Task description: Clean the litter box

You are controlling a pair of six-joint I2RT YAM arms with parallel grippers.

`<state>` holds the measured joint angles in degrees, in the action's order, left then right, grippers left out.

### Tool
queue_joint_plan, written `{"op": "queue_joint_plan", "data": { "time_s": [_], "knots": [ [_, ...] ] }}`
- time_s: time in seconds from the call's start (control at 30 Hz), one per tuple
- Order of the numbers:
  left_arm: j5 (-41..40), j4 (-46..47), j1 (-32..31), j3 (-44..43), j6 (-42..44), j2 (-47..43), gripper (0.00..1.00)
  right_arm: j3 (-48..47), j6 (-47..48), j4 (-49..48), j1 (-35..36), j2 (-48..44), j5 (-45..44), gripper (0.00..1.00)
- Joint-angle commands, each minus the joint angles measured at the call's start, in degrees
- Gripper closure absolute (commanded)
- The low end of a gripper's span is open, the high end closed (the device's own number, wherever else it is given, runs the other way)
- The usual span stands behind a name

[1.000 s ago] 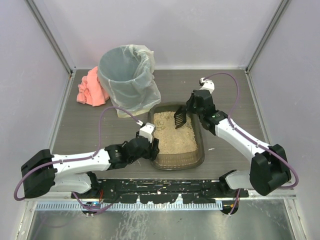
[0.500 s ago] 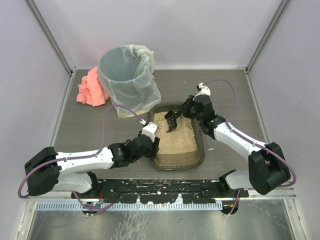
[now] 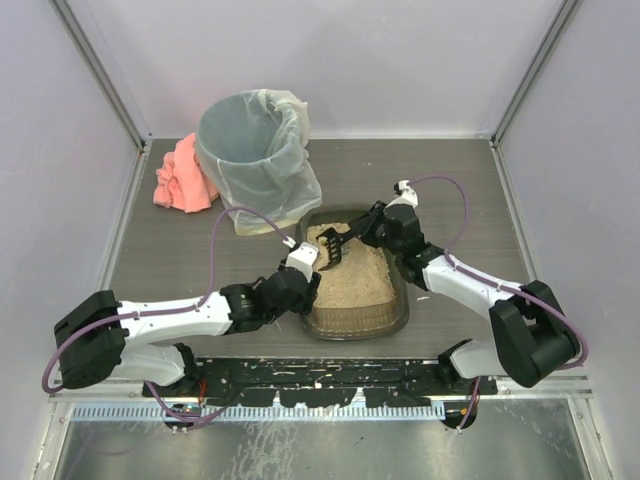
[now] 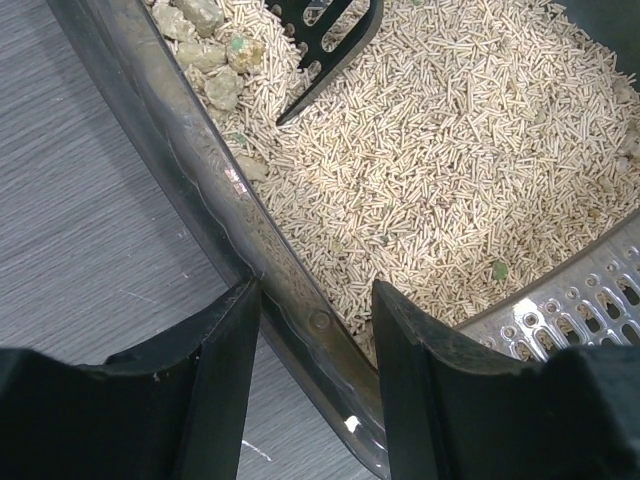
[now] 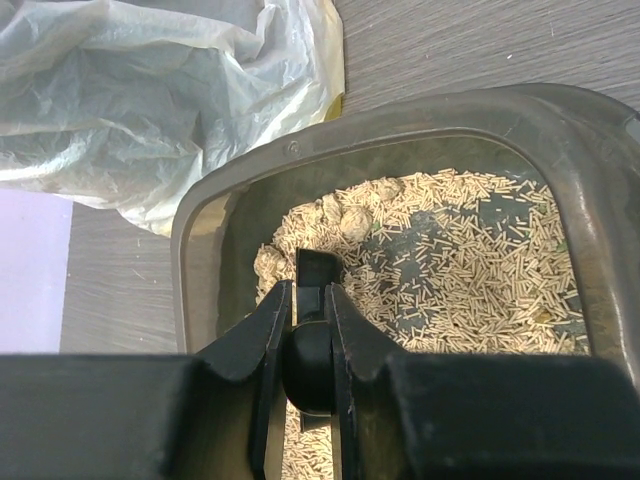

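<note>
Jaws shut on the scoop (image 3: 333,247), the right gripper (image 5: 305,300) looks mid-scooping, while the left gripper's (image 4: 315,300) part-open jaws straddle the litter box's (image 4: 180,150) left wall, grip unclear; next, slide under the far-left-corner clumps (image 4: 215,55).

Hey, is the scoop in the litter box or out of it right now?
In it. The scoop has its slotted head inside the walls of the litter box, down at the pellets in the far left corner, beside the clumps.
</note>
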<state>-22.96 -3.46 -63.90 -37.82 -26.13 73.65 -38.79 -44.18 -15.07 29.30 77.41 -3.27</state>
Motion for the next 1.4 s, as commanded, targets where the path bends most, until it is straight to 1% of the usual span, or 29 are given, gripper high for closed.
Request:
{"op": "queue_joint_plan", "data": {
  "time_s": [0.0, 0.13, 0.27, 0.4, 0.57, 0.63, 0.67, 0.73, 0.9, 1.03, 1.17, 1.37],
  "knots": [
    [1.35, 1.05, -0.17, -1.4, 0.48, 1.3, 0.51, 1.85, -3.68, -2.21, 2.76, 2.05, 4.01, 0.99],
    [1.06, 0.43, -0.22, -1.53, 0.46, 0.96, 0.48, 2.41, -4.05, -2.78, 2.78, 1.61, 3.63, 0.99],
    [0.11, -1.33, -0.17, -1.88, 0.55, -0.43, 0.4, 3.18, -4.07, -1.89, 2.78, -1.77, 0.93, 0.99],
    [-1.38, -3.81, -0.09, -2.95, 0.79, -5.23, 0.33, 2.92, -3.49, -0.02, 2.78, -5.11, -1.78, 0.99],
    [-4.14, -8.48, -0.03, -4.72, 1.61, -10.36, 0.22, 2.54, -3.35, 1.2, 2.79, -7.29, -3.11, 0.99],
    [-5.55, -10.49, 0.05, -5.14, 1.84, -12.79, 0.15, 2.5, -3.36, 1.56, 2.69, -8.07, -3.46, 0.99],
    [-6.86, -11.69, 0.0, -5.33, 1.85, -13.89, 0.1, 2.62, -3.32, 1.65, 2.57, -8.48, -3.64, 0.99],
    [-8.48, -14.01, -0.04, -5.54, 2.12, -16.35, 0.05, 2.9, -3.51, 1.75, 2.37, -9.46, -3.81, 0.99],
    [-12.3, -18.85, 0.0, -5.43, 2.54, -21.83, 0.01, 4.33, -3.85, 1.49, 1.29, -12.23, -3.38, 0.99],
    [-15.58, -23.68, 0.0, -5.75, 2.22, -25.08, 0.0, 5.43, -4.25, 0.35, -0.49, -13.76, -0.83, 0.99],
    [-17.29, -26.74, 0.0, -5.59, 1.96, -27.72, 0.01, 7.48, -6.41, -1.91, -4.12, -15.25, 3.4, 0.99],
    [-18.83, -28.83, 0.0, -5.68, 1.7, -31.06, 0.01, 10.59, -8.85, -3.78, -10.68, -17.82, 10.44, 0.99]
  ]
}}
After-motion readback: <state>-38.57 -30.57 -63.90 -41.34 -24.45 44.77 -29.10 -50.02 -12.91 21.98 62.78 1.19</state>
